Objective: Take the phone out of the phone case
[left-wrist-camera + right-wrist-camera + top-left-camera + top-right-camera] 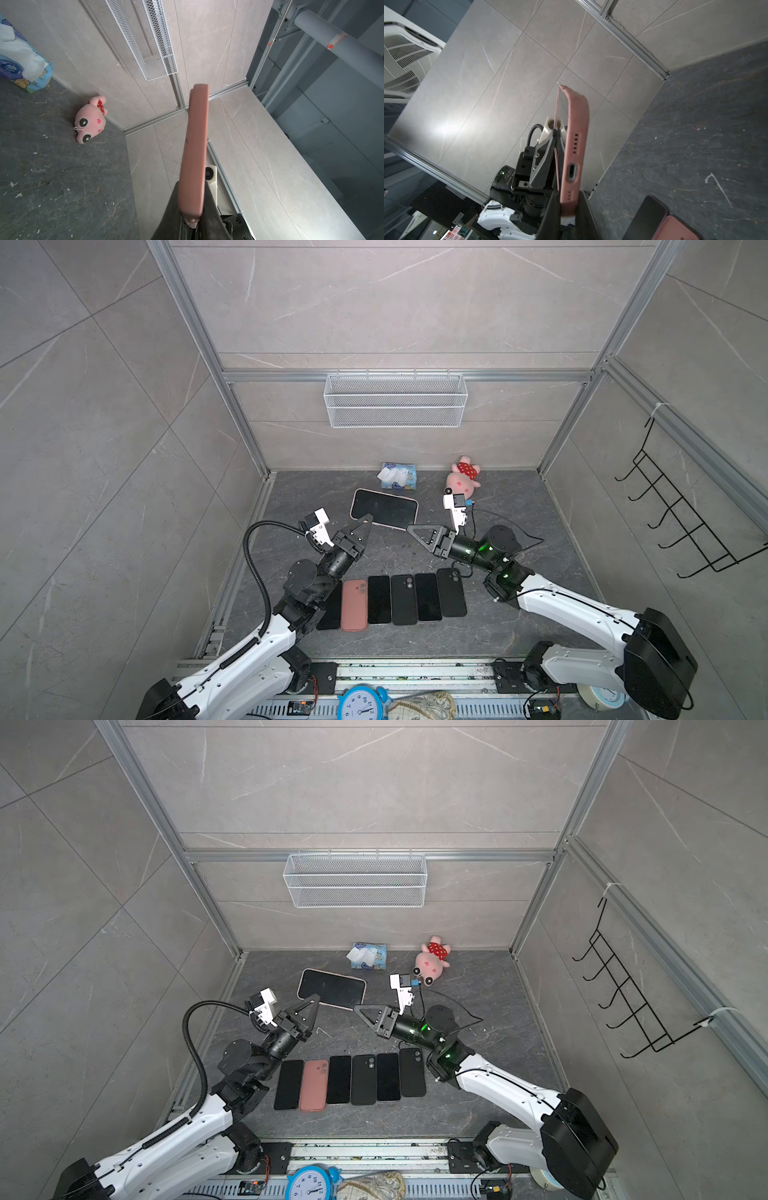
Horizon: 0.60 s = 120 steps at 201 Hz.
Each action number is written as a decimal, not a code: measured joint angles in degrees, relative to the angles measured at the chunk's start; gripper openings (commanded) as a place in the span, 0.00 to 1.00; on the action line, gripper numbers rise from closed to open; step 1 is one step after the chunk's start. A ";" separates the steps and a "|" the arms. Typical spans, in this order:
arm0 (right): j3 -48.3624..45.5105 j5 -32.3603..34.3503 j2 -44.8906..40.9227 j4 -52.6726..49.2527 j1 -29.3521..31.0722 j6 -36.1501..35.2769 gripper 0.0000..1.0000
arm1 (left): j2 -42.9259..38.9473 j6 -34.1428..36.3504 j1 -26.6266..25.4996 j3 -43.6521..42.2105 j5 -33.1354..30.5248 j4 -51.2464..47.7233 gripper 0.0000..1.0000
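The phone (384,508), dark screen up, sits in a pink phone case (195,145) and is held above the table between both arms, as both top views show. My left gripper (368,517) is shut on the case's left near corner. In the left wrist view the case edge runs out from between the gripper's (192,218) black fingers. My right gripper (411,527) is closed on the right near corner. In the right wrist view the case end with the charging port (572,172) stands between the gripper's (568,216) fingers, and a sliver of screen (562,108) shows.
A row of several phones and cases (395,599), one of them a pink case (354,605), lies near the front of the table. A tissue pack (398,476) and a pink plush (463,479) sit at the back. A wire basket (395,400) hangs on the back wall.
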 measured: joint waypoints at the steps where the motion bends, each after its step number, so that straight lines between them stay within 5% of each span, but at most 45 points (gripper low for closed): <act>1: 0.02 -0.04 -0.07 -0.17 -0.02 -0.13 0.00 | 0.00 -0.02 0.00 0.11 0.04 -0.31 0.00; 55: 1.44 -3.37 -4.28 -13.88 -0.46 -16.00 0.00 | 0.33 -0.81 -0.35 6.49 1.66 -13.66 0.00; 120: 3.72 -3.96 -4.55 -24.98 -0.44 -31.23 0.00 | 6.78 -2.27 0.17 11.37 2.01 -17.64 0.00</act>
